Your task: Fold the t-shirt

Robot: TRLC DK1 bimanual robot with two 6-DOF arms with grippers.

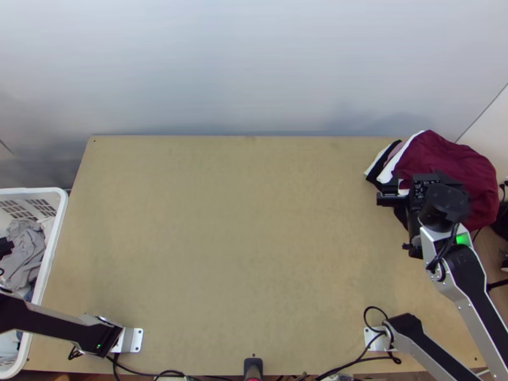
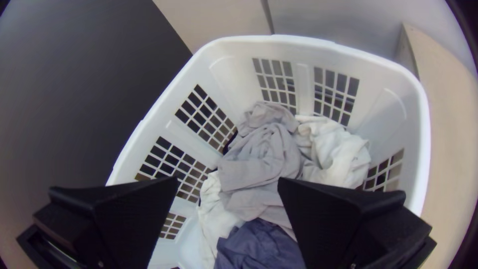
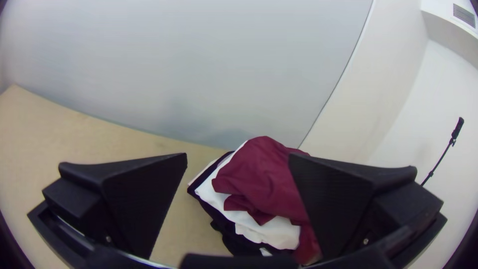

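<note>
Off the table's (image 1: 254, 241) left edge: white basket (image 2: 424, 124), sited there, I judge, as my supply.
T-shirt: location uncertain; perhaps the grey cloth (image 2: 264, 154), bunched inside the basket; I cannot tell.
Left gripper (image 2: 228, 179): above the basket, fingers apart, presumably for a pick.
Far right corner: stack (image 3: 269, 232) topped by maroon cloth (image 1: 451, 152), apparently kept clear of my folding area.
Right gripper (image 3: 238, 155): at the stack, fingers apart, clamping nothing.
</note>
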